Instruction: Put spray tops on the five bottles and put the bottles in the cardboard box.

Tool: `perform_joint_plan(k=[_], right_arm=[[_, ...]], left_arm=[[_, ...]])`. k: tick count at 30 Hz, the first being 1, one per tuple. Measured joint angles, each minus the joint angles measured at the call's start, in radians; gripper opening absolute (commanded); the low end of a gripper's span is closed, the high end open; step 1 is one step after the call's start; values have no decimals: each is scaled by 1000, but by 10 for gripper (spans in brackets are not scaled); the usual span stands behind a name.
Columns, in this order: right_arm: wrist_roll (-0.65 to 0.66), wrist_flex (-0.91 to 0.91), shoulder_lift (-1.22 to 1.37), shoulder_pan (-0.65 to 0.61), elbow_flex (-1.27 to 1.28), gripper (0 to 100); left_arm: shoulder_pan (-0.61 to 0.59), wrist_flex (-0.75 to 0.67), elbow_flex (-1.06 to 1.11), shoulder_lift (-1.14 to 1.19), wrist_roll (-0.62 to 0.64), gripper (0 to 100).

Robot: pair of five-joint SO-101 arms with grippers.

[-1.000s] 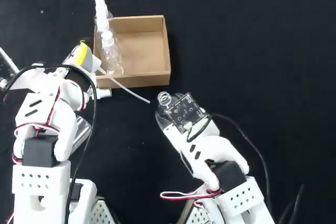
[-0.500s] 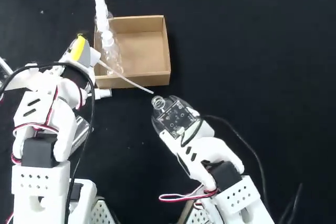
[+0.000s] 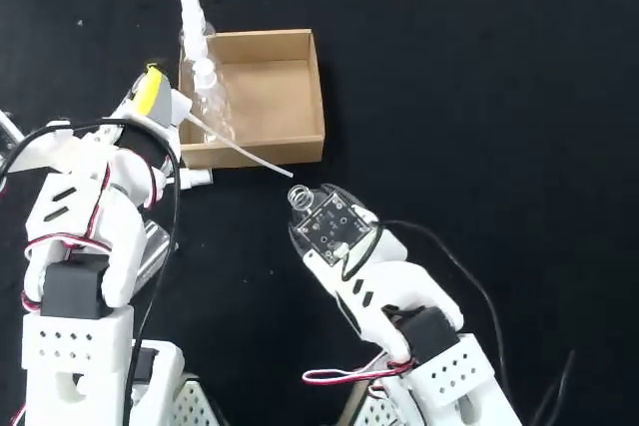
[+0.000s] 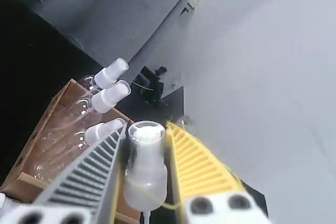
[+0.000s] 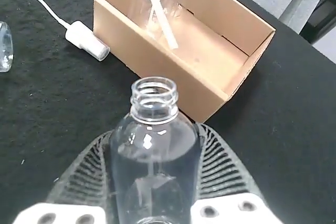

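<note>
Three capped bottles (image 3: 212, 97) lean side by side along the left wall of the cardboard box (image 3: 290, 97), upper left of the high view, with their white heads toward the far rim and the farthest head poking past it. From the left wrist, the same capped bottles (image 4: 79, 124) show clear bodies down inside the cardboard box (image 4: 31, 145). Left gripper (image 3: 160, 107) sits just left of the box, near its front left corner. Seen close, the left gripper (image 4: 147, 129) is clamped on a spray top (image 4: 143, 163), grey finger on one side and yellow on the other, nozzle end up between them. Its thin white dip tube (image 3: 250, 159) slants down and to the right across the box's front wall, the tip ending just above the right gripper (image 3: 312, 205) at centre frame. Right gripper (image 5: 155, 132) grips an uncapped bottle (image 5: 155, 150) around the body, the threaded neck open and pointing toward the box. In the high view the uncapped bottle (image 3: 303, 197) lies close to the tube's tip; touching or not, cannot tell. One loose spray top (image 3: 197, 177) lies on the black table (image 3: 499, 97) below the box's front left corner, beside the left arm. The right wrist view shows that loose spray top (image 5: 86, 40) on its side, just off the box wall, with its tube trailing away.
</note>
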Motion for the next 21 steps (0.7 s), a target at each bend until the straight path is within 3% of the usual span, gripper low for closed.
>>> perform_joint_plan(k=[21], right_arm=[[0, 0, 0, 0, 0, 11]], left_arm=[[14, 58, 109, -204, 2, 28]])
